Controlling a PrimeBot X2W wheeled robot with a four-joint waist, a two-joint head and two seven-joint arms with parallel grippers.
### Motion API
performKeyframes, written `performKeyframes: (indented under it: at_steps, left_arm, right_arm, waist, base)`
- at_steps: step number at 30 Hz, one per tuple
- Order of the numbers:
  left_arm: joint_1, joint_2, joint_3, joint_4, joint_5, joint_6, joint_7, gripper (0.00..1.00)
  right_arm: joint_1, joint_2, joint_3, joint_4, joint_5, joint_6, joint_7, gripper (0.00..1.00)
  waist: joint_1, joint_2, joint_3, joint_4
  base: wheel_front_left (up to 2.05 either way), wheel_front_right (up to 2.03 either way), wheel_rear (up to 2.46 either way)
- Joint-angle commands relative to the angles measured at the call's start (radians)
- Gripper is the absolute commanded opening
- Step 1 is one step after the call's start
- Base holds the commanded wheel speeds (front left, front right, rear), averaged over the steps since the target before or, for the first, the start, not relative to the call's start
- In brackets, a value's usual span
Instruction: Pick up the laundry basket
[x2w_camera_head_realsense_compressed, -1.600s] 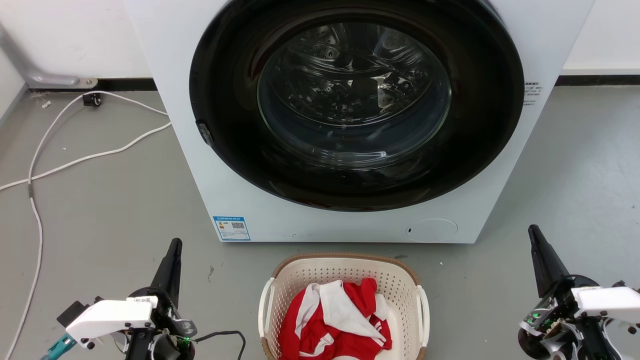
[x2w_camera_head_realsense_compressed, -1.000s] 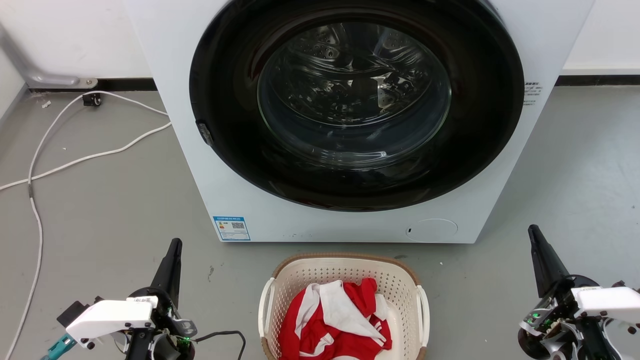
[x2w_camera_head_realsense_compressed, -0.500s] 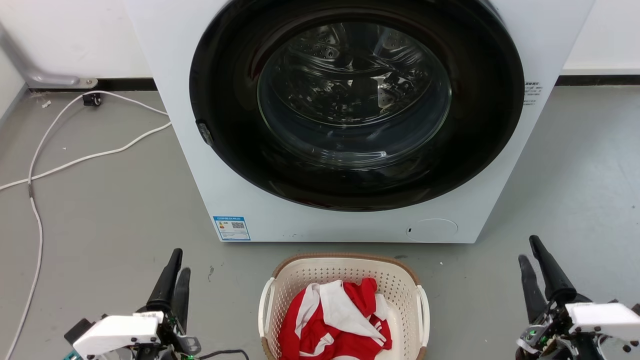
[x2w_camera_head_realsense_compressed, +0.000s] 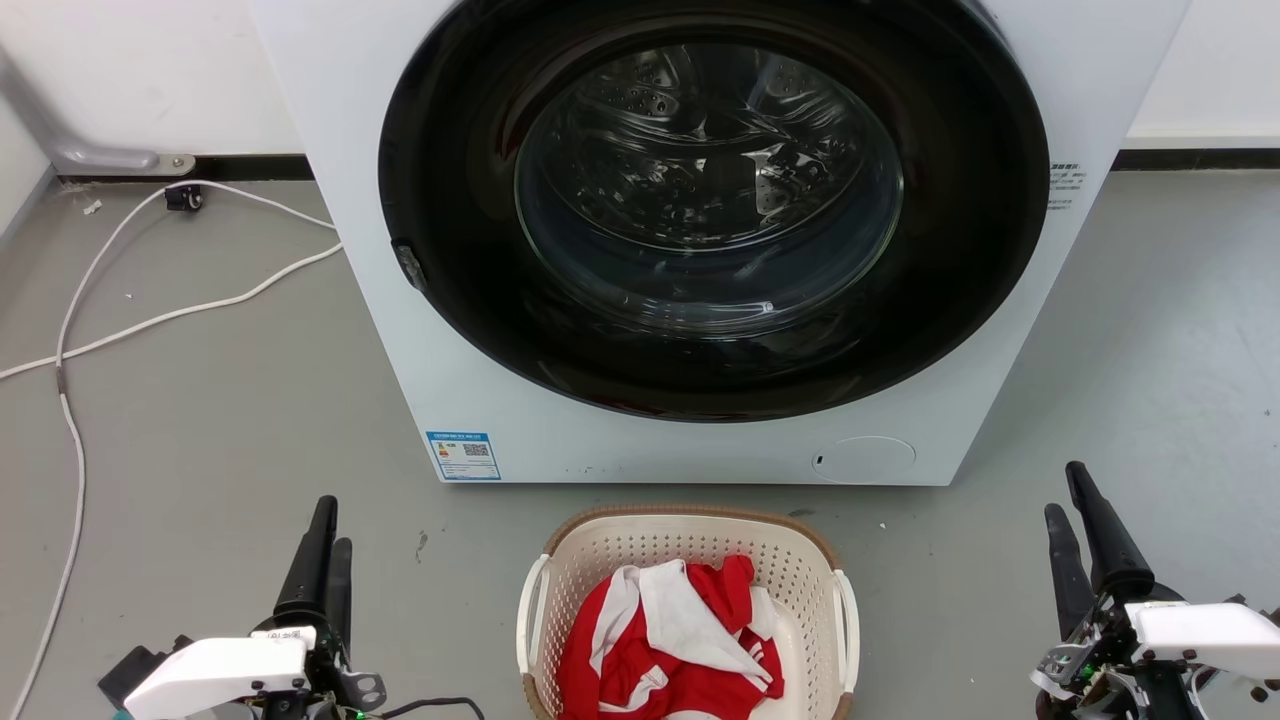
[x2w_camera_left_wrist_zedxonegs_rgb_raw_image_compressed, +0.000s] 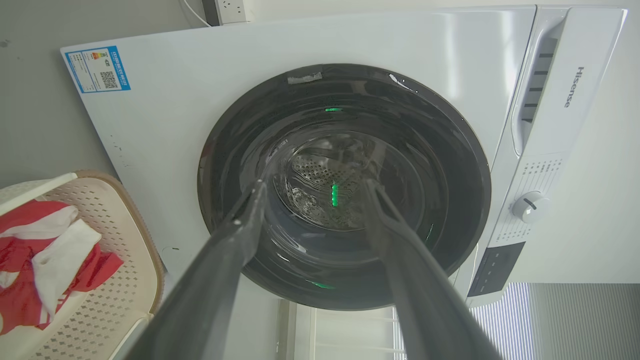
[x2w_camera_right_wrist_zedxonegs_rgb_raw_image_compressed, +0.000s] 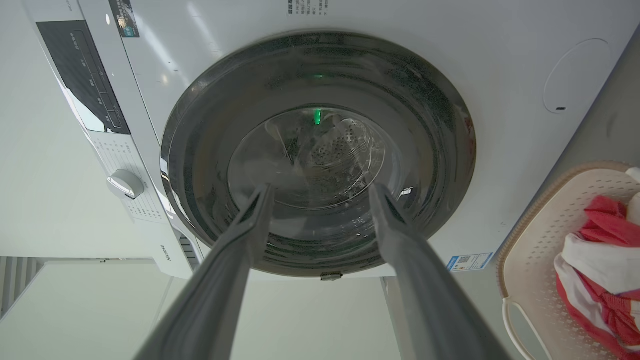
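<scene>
The cream laundry basket (x2w_camera_head_realsense_compressed: 600, 548) with its brown rim sits on the floor at the bottom centre of the head view, just in front of the washing machine. Red and white clothing (x2w_camera_head_realsense_compressed: 668, 640) lies in it. My left gripper (x2w_camera_head_realsense_compressed: 332, 525) is open on the floor side to the basket's left, well apart from it, fingers pointing at the machine. My right gripper (x2w_camera_head_realsense_compressed: 1063, 490) is open far to the basket's right. The left wrist view has the open left gripper (x2w_camera_left_wrist_zedxonegs_rgb_raw_image_compressed: 315, 184) and the basket (x2w_camera_left_wrist_zedxonegs_rgb_raw_image_compressed: 115, 280) at lower left. The right wrist view shows the open right gripper (x2w_camera_right_wrist_zedxonegs_rgb_raw_image_compressed: 322, 187), basket (x2w_camera_right_wrist_zedxonegs_rgb_raw_image_compressed: 530, 260) at lower right.
A white front-loading washing machine (x2w_camera_head_realsense_compressed: 700, 440) with a closed dark round door (x2w_camera_head_realsense_compressed: 710, 210) stands directly behind the basket. White cables (x2w_camera_head_realsense_compressed: 150, 320) trail over the grey floor at the left. Bare floor lies between each gripper and the basket.
Both grippers have gone from shut to open. The left one has shifted a little left and down in the head view; the right one has dropped slightly. The basket has not moved.
</scene>
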Motion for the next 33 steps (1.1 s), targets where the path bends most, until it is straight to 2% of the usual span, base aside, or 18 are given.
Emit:
performKeyframes:
  at_steps: [1,9,13,19,25,33]
  left_arm:
    - [-0.010,0.003,0.009,-0.023,0.022,-0.002,-0.011,1.00]
    - [-0.004,0.004,0.053,-0.022,0.077,-0.002,-0.045,1.00]
    - [-0.013,0.004,0.098,-0.040,0.168,-0.001,-0.061,1.00]
    - [-0.016,0.004,0.116,-0.112,0.297,0.006,-0.083,1.00]
    - [-0.013,0.004,0.097,-0.218,0.443,0.045,-0.105,1.00]
    - [0.014,0.004,0.002,-0.338,0.700,0.094,-0.131,1.00]
  right_arm:
    - [-0.009,-0.003,0.001,-0.022,-0.014,0.002,-0.011,1.00]
    - [-0.010,-0.003,0.000,-0.031,-0.139,0.002,-0.045,1.00]
    - [-0.018,-0.003,-0.015,-0.044,-0.228,0.002,-0.061,1.00]
    - [-0.032,-0.003,-0.021,-0.115,-0.438,0.002,-0.084,1.00]
    - [-0.038,-0.003,0.001,-0.204,-0.665,0.002,-0.106,1.00]
    - [-0.040,-0.002,0.038,-0.295,-0.924,0.002,-0.133,1.00]
  waist:
    - [0.0000,-0.0001,0.000,0.000]
    - [0.0000,-0.0001,0.001,0.001]
    - [0.0000,-0.0001,0.002,0.001]
    - [0.0000,-0.0001,0.005,0.001]
    - [0.0000,-0.0001,0.011,0.000]
    - [0.0000,-0.0001,0.016,-0.001]
  base:
    - [0.00,0.00,0.00]
    - [0.00,0.00,0.00]
    - [0.00,0.00,0.00]
    - [0.00,0.00,0.00]
    - [0.00,0.00,0.00]
    - [0.00,0.00,0.00]
